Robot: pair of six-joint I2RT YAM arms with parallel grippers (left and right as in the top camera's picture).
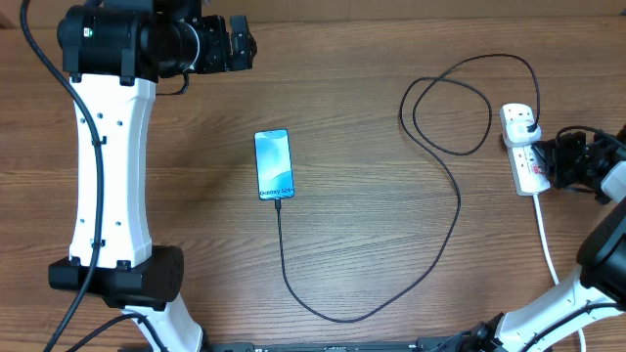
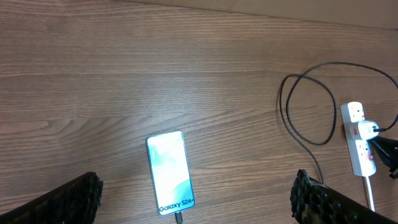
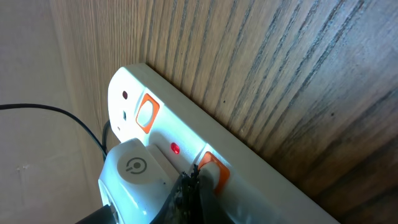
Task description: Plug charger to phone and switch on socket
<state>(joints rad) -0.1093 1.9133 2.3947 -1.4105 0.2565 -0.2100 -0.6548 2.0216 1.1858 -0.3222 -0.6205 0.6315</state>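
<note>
The phone (image 1: 274, 163) lies mid-table with its blue screen lit; it also shows in the left wrist view (image 2: 170, 172). The black charger cable (image 1: 457, 210) runs from the phone's near end, loops right and ends in a white plug (image 1: 528, 125) seated in the white socket strip (image 1: 524, 166). In the right wrist view the plug (image 3: 134, 180) sits in the strip (image 3: 249, 168), a small red light (image 3: 175, 149) glows, and my shut right gripper (image 3: 194, 177) touches an orange-rimmed switch (image 3: 211, 169). My left gripper (image 2: 196, 199) is open, high over the back of the table, holding nothing.
The strip's thick white cord (image 1: 548, 244) runs toward the front edge. A second orange-rimmed switch (image 3: 147, 114) sits further along the strip. The left arm's white body (image 1: 108, 166) stands at the left of the table.
</note>
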